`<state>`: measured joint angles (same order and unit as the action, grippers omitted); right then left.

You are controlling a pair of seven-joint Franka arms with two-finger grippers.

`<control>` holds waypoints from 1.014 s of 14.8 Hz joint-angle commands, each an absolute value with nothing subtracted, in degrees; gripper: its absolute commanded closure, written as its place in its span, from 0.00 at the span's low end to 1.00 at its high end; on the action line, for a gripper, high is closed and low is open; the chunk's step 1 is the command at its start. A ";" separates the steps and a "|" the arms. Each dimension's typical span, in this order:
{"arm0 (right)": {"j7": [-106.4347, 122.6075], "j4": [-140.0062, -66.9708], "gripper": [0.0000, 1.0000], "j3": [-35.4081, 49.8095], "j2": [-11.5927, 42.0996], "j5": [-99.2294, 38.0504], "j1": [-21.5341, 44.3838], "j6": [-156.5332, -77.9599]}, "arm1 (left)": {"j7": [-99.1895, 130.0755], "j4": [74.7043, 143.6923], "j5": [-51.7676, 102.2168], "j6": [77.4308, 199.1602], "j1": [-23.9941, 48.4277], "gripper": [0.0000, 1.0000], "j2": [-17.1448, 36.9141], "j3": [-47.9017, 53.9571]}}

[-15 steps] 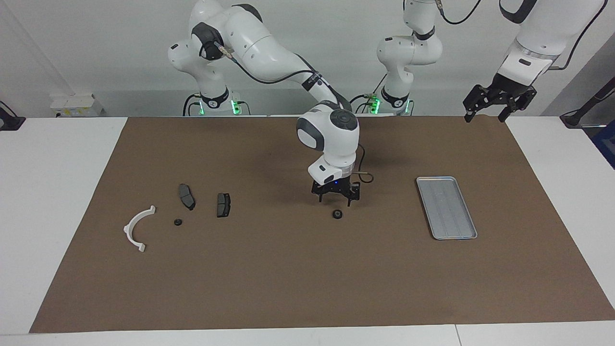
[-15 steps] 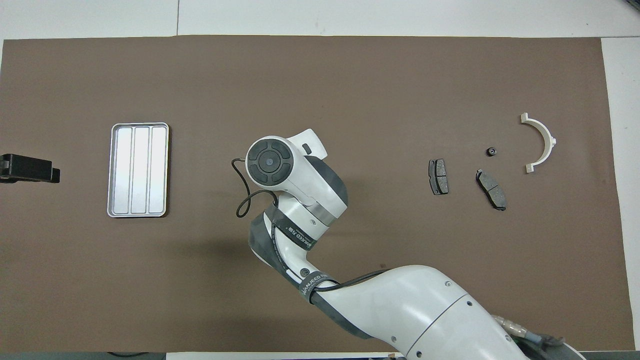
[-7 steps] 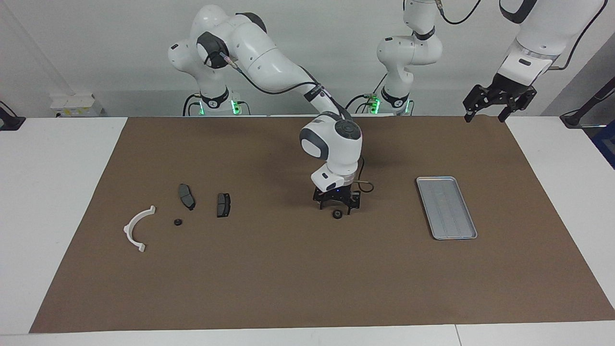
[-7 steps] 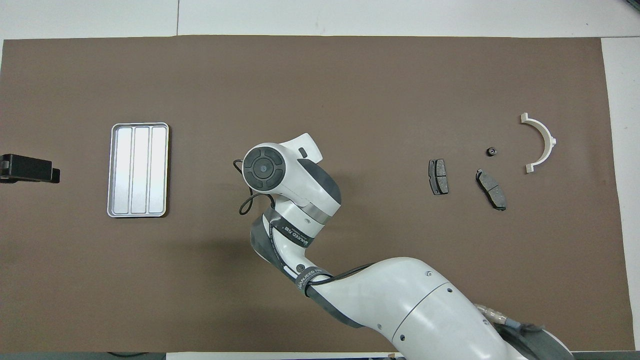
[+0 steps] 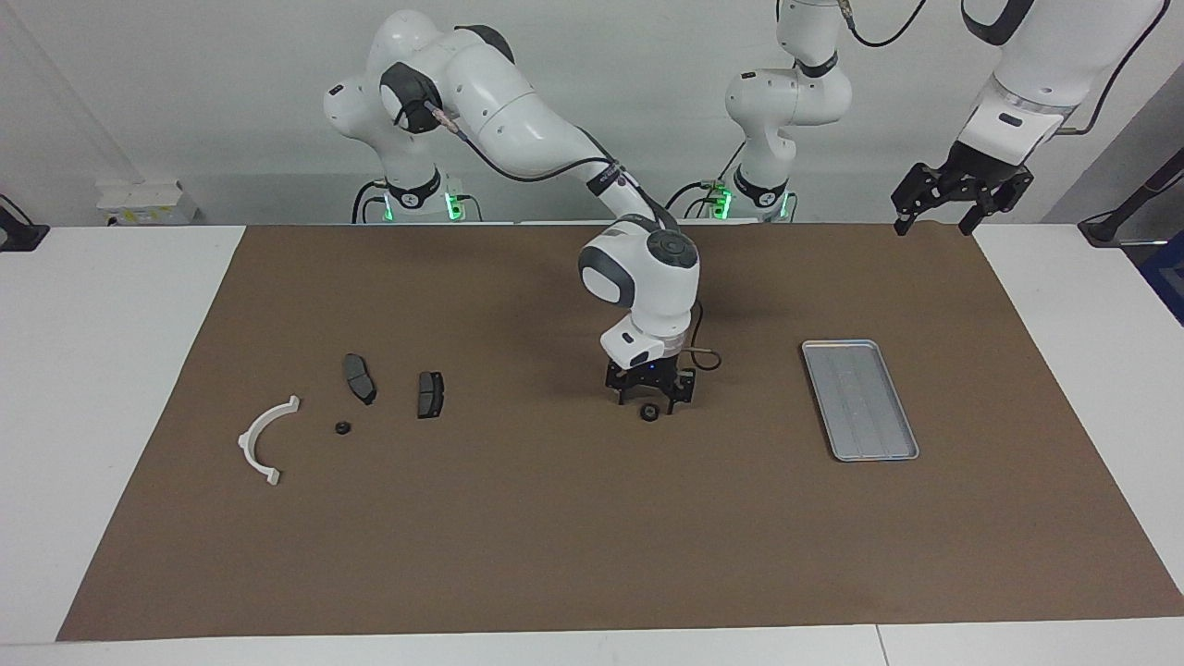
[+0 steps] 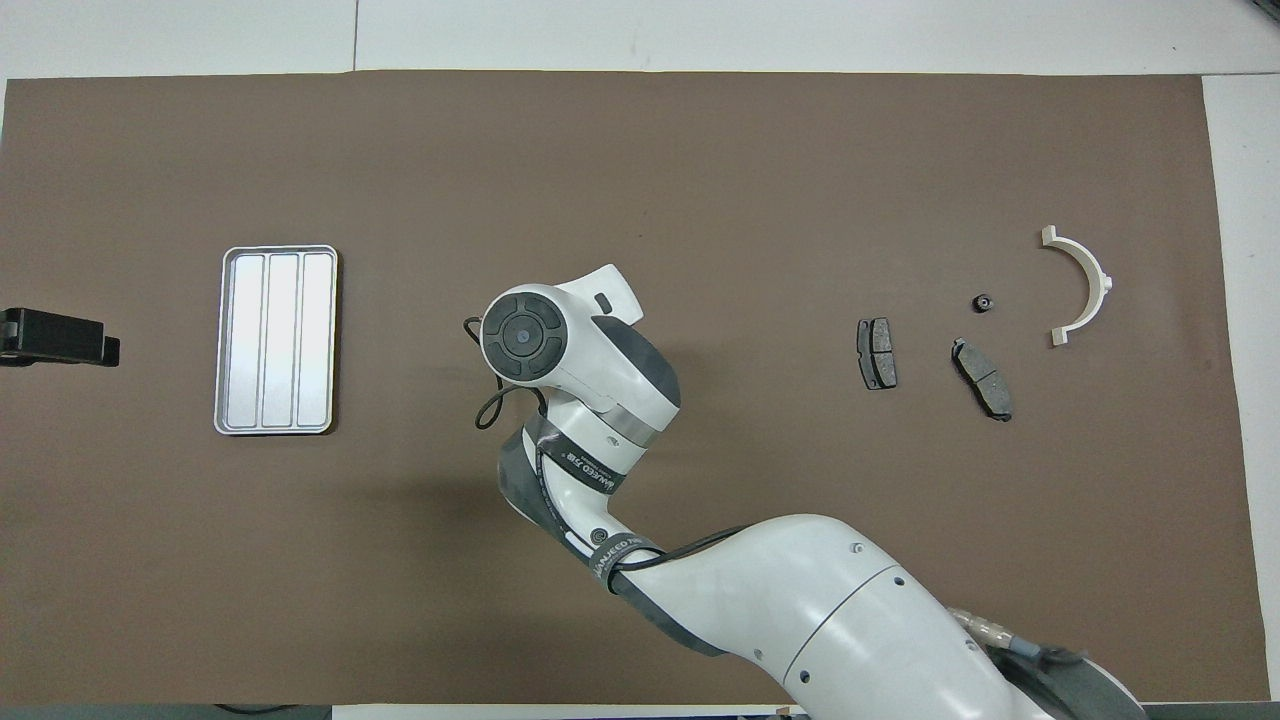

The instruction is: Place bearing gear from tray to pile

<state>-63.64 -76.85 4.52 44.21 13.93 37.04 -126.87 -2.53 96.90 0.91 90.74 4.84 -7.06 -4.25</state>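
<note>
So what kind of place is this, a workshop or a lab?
Most likely a robotics lab: two white arms mounted at a table under a brown mat, with a metal tray and brake pads as test parts.

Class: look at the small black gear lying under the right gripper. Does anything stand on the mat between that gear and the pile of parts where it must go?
Nothing visible does. The right gripper is down around the gear, and only bare mat lies between it and the nearest brake pad of the pile. The left gripper waits raised, past the tray.

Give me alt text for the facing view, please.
The right gripper is down around a small black gear on the brown mat, midway between an empty metal tray and a pile of parts. The left gripper waits raised, open, above the tray's end of the table.
</note>
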 commanded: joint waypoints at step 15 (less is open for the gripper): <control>-63.82 -73.57 1.00 4.57 45.62 15.29 35.25 -126.21 | -2.46 96.86 0.88 89.65 4.57 0.00 -7.82 -4.13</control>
<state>-63.72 -75.05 4.36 44.56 13.92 36.69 -126.49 -2.53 96.90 0.91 90.71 4.84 -7.06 -4.25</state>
